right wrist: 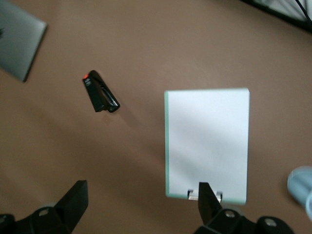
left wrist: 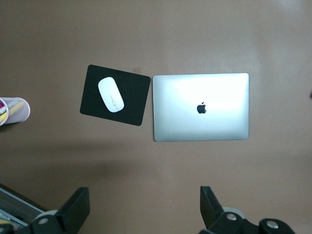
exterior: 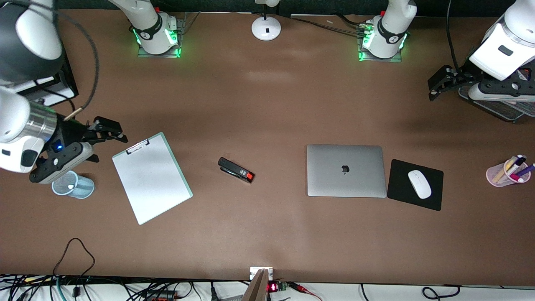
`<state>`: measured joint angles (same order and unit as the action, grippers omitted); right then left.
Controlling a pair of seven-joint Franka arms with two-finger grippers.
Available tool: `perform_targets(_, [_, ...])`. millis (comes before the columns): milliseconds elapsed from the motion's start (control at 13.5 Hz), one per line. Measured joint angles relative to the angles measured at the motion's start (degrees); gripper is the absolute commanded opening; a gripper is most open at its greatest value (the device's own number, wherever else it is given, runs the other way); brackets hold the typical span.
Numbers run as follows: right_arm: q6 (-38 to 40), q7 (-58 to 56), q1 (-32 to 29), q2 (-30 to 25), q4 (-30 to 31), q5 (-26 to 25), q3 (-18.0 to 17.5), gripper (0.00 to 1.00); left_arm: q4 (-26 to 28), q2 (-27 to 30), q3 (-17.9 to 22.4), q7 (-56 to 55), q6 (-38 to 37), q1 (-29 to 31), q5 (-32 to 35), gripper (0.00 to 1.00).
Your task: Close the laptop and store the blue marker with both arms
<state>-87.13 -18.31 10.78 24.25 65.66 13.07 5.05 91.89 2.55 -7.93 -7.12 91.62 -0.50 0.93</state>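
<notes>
1. Two grippers hang open and empty: right gripper (exterior: 109,130) above the table's right-arm end, beside a white clipboard (exterior: 151,177) and black stapler (exterior: 236,170).
2. Silver-grey laptop (exterior: 346,170) lies shut mid-table, apparently already closed; black mouse pad (exterior: 415,184) touches it.
3. Blue marker (exterior: 519,161) seems stowed in the pink pen cup (exterior: 507,173).
4. Left gripper (exterior: 439,83) waits over the brown table (exterior: 267,104).

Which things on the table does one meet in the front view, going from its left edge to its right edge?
Mesh cup → clipboard → stapler → laptop, closed → mouse pad with white mouse → pink pen cup.
</notes>
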Motion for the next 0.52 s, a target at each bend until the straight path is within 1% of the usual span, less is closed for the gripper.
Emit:
perform_targets(148, [1.2, 5.0, -0.6, -2.0, 2.9, -1.3, 0.7, 1.00, 0.0, 0.0, 0.0, 0.0, 0.1, 0.0, 0.0, 1.00])
perform_targets(222, [2.0, 6.2, -1.5, -3.0, 4.4, -3.0, 1.1, 1.00, 0.0, 0.0, 0.0, 0.0, 0.1, 0.0, 0.0, 1.00])
perform_targets(370, [4.2, 9.4, -3.6, -4.9, 6.6, -8.0, 1.2, 1.00, 0.0, -0.1, 0.0, 0.0, 0.4, 0.1, 0.0, 1.00])
perform_targets(518, [7.1, 12.4, -5.2, -7.4, 7.7, -10.6, 1.3, 1.00, 0.0, -0.1, 0.0, 0.0, 0.6, 0.1, 0.0, 1.00])
